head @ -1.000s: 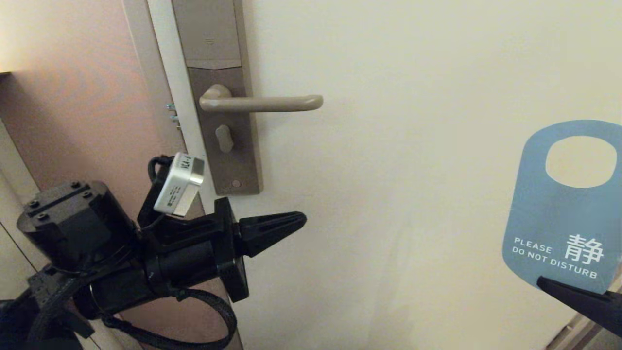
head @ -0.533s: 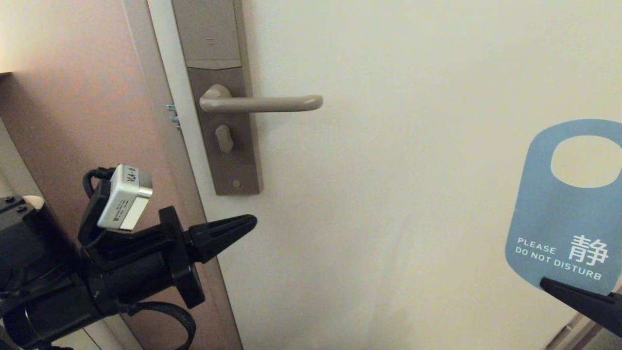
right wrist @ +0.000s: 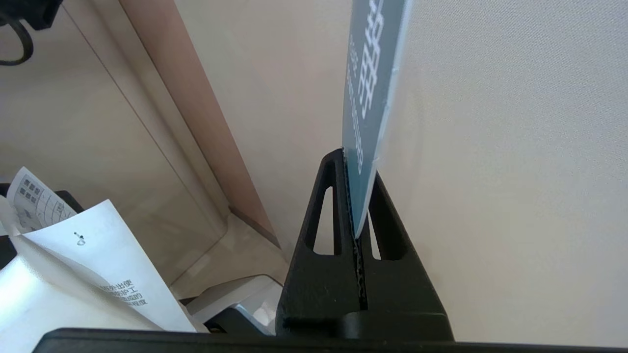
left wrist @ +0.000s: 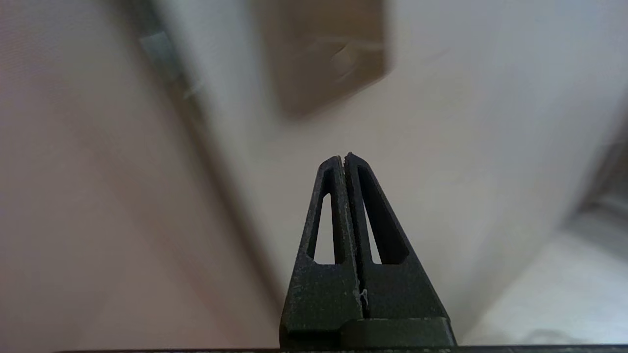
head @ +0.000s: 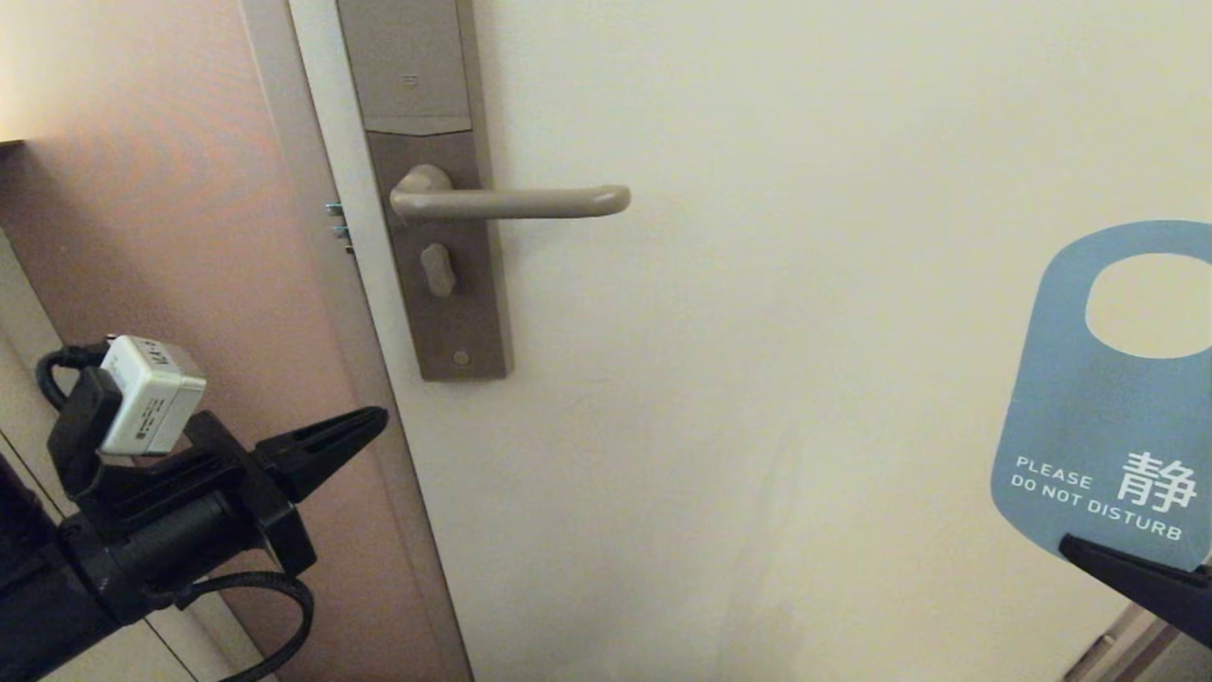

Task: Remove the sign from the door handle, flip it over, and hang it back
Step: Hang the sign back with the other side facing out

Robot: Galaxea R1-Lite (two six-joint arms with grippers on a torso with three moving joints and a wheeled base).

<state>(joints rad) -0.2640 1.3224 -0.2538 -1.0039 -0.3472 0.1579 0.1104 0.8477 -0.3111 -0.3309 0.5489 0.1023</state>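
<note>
Head view: one cream door (head: pixel 805 332) is shown, bearing one tall brown backplate (head: pixel 436 237). One door handle (head: pixel 511 202) is mounted on it, its long axis level and its rounded end pointing right; nothing is hung on it. One sign (head: pixel 1079 417), blue face shown, is held upright well right of the handle, oval hole uppermost. Its lower edge is clamped by the right gripper (right wrist: pixel 357 196). The left gripper (head: pixel 365 423), fingers pressed together and empty, is seen low at left.
</note>
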